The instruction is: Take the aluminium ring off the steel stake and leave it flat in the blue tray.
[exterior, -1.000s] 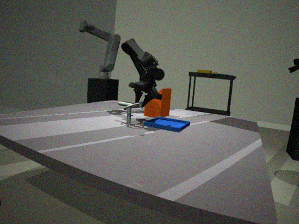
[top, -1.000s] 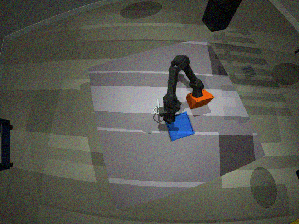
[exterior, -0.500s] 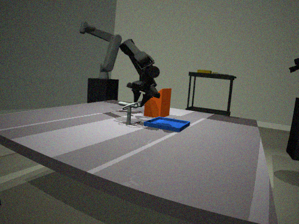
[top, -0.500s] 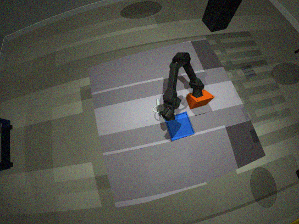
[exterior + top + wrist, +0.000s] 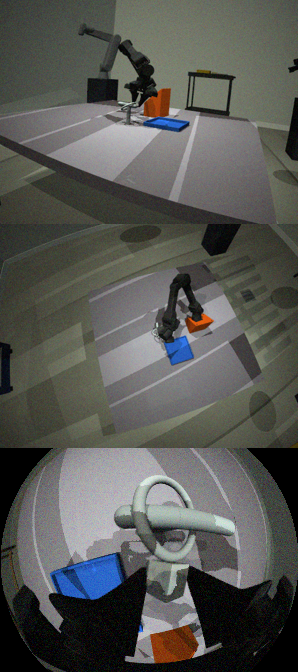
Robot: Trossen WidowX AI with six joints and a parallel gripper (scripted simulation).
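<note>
Currently, the claw [image 5: 170, 341] [image 5: 137, 104] [image 5: 166, 571] partly open and closed on the ring's tab [image 5: 167, 579], the ring [image 5: 155, 332] [image 5: 127, 105] [image 5: 141, 523] held tilted around the cross-bar [image 5: 156, 325] [image 5: 124, 103] [image 5: 200, 520] of the stake [image 5: 128, 116], above the table [image 5: 153, 154], the blue tray [image 5: 179, 351] [image 5: 166, 124] [image 5: 90, 576] placed nearby.

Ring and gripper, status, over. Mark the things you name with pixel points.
Gripper [image 5: 160, 334] [image 5: 138, 105] [image 5: 166, 571] shut on the ring's tab [image 5: 168, 579]. Ring [image 5: 126, 105] [image 5: 140, 524] up at cross-bar [image 5: 123, 103] [image 5: 175, 517] height, looped around the bar, not free. Cross-bar in the way. Blue tray [image 5: 179, 351] [image 5: 167, 124] [image 5: 90, 575] waiting alongside.
</note>
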